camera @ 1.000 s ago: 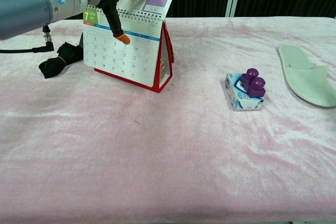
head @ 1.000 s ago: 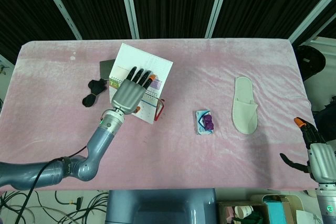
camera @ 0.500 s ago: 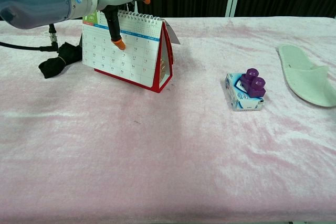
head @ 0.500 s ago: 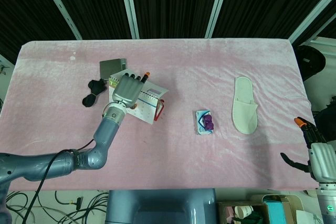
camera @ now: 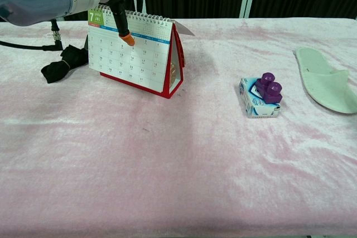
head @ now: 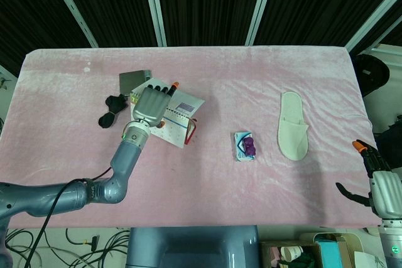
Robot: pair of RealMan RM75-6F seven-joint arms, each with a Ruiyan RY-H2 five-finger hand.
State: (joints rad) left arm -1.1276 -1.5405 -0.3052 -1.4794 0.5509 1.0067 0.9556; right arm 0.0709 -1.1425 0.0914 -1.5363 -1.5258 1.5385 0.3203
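Comparing this moment with the frames a second back: the calendar page that stood raised above the spiral binding now lies folded over to the far side of the desk calendar [camera: 134, 54], with only its corner showing past the top edge. In my judgement the page turn is essentially done, leaving only the release.

Left hand [head: 149, 105] rests over the top of the calendar, its fingers spread across the binding and reaching to the far side; in the chest view one orange fingertip [camera: 128, 39] touches the front sheet just below the binding. Whether the hand still pinches the page, I cannot tell. The calendar stands upright directly beneath the hand.

Right hand [head: 380, 183] hangs off the table's near right corner, fingers apart, holding nothing.

A black strap [camera: 64, 62] lies just left of the left hand, a grey card [head: 133, 80] just beyond it. The tissue pack with purple block [camera: 261, 96] and white slipper [camera: 326, 79] lie well to its right.
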